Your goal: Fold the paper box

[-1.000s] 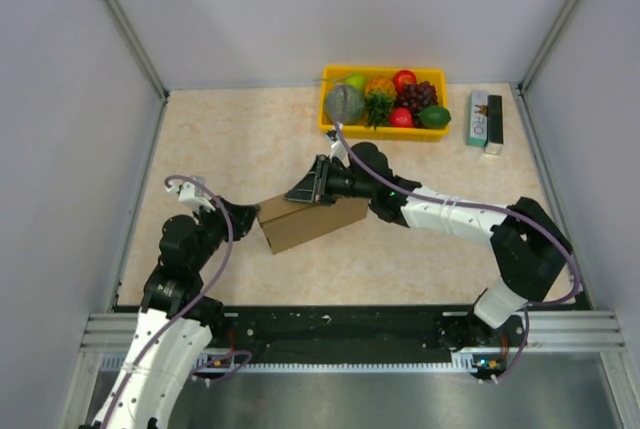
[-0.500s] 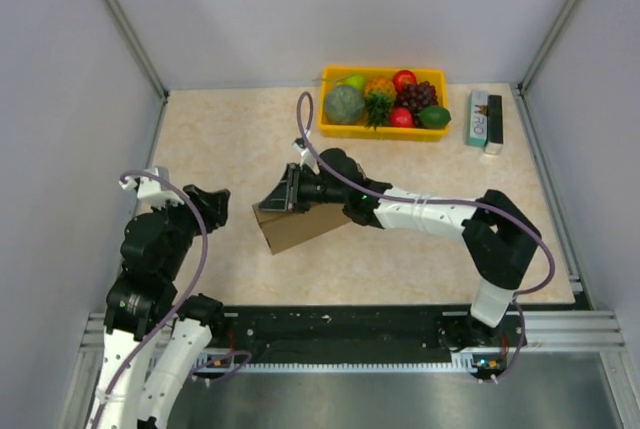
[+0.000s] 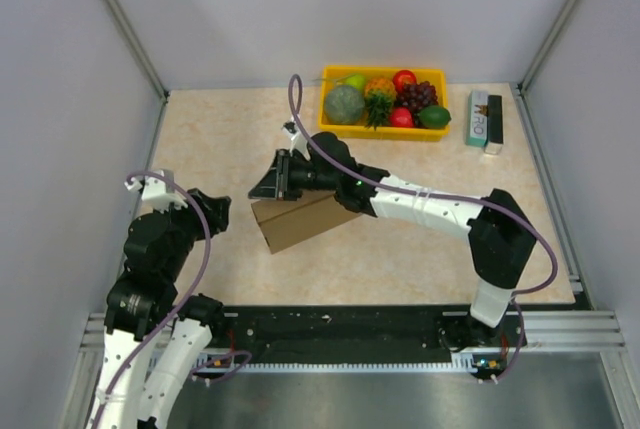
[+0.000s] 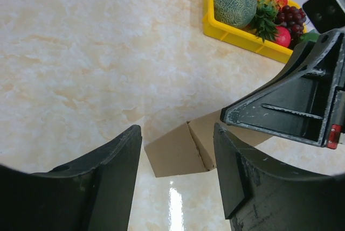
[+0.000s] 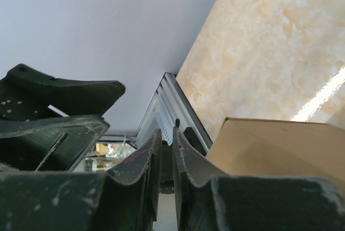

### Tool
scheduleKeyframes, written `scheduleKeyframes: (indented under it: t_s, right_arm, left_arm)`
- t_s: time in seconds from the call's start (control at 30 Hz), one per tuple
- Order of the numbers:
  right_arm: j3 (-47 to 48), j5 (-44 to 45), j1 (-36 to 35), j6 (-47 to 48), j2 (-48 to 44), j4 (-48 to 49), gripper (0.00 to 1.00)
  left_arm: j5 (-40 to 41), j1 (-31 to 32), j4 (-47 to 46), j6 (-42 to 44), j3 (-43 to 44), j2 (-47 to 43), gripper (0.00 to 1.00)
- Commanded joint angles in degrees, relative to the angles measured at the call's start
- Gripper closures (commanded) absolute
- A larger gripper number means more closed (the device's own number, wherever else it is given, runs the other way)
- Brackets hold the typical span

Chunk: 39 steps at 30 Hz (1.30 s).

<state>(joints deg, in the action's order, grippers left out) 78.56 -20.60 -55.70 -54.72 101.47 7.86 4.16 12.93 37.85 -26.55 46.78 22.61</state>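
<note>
The paper box (image 3: 305,221) lies on the bench (image 3: 220,139) a little left of centre in the top view. It is a plain brown cardboard piece set at a slant, with its lower left corner toward the arms and its right end higher in the frame. In the left wrist view the paper box (image 4: 178,153) sits low in the middle of the frame, and a crease runs down its face.

The right hand (image 3: 262,189) reaches in from the right and hangs over the box's upper left corner. In its own wrist view the right hand (image 5: 166,134) has its fingers pressed almost together, leaving only a thin slit with no cardboard visible in it. The paper box (image 5: 280,145) fills the lower right of that frame, just beside the outer side of one finger. Whether it touches that finger I cannot tell.

The left hand (image 3: 213,211) sits left of the box and apart from it, at the left middle of the top view. Its fingers are spread wide and hold nothing. Seen through its own camera, the left hand (image 4: 177,134) shows the box in the gap between its fingers.

A yellow tray (image 3: 380,133) of fruit stands at the top centre, well apart from the box. A small printed carton (image 3: 485,117) lies just to the right of the tray.
</note>
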Motion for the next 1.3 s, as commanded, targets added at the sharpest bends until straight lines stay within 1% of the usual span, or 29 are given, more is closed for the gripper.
scheduleKeyframes:
  t_s: [0.0,0.17,0.3,0.33,0.43,0.47,0.53,0.57,0.63,0.7,0.87,1.0,1.13,1.27]
  right_arm:
    - [1.95,-0.14,-2.30,1.37,-1.63,-0.74,0.86]
    - [-3.14,-0.32,-3.18,-0.91,1.88,3.29,0.86]
    - [-3.77,0.74,-3.62,0.05,2.68,1.55,0.86]
    - [-3.25,1.00,-3.54,0.66,2.51,0.42,0.86]
    - [2.37,2.76,-3.62,4.53,1.54,-5.38,0.86]
    - [5.60,2.85,-3.62,5.84,1.19,-6.79,0.86]
    - [8.35,2.41,-3.80,6.55,0.84,-9.51,0.86]
    - [9.93,2.41,-3.89,6.82,0.57,-10.14,0.86]
    - [10.12,2.76,-4.59,7.34,-0.74,-10.32,0.86]
    - [7.76,3.02,-4.85,6.56,-1.45,-9.18,0.86]
    - [-2.16,2.05,-5.12,1.90,1.09,-0.06,0.87]
    - [-4.82,2.41,-5.12,1.02,3.21,1.81,0.87]
    - [-0.80,2.23,-5.03,2.07,2.16,-0.99,0.87]
    - [6.67,1.79,-4.33,4.18,-0.65,-4.86,0.87]
  left_arm:
    - [1.28,0.17,-0.67,1.76,1.03,-0.46,0.39]
    - [1.55,0.17,-0.23,2.20,1.56,-0.64,0.38]
    - [1.81,0.17,0.03,2.29,1.38,-0.73,0.37]
    - [1.90,0.17,0.04,2.29,1.38,-0.73,0.37]
    - [1.46,0.17,-0.23,2.20,1.38,-0.73,0.37]
    - [1.46,0.17,-0.23,2.20,1.21,-0.73,0.37]
    - [1.64,0.17,-0.14,2.20,1.29,-0.73,0.37]
    - [1.72,0.17,-0.14,2.29,1.29,-0.64,0.37]
    - [1.81,0.17,-0.23,2.29,1.38,-0.81,0.37]
    - [1.81,0.17,-0.23,2.38,1.55,-0.81,0.37]
    - [1.90,0.17,-0.23,2.55,1.56,-0.99,0.37]
    - [1.99,0.17,0.12,2.81,1.82,-1.08,0.37]
    - [2.08,0.17,0.39,2.99,1.91,-1.08,0.36]
    - [1.81,0.17,0.04,2.90,1.64,-1.08,0.36]
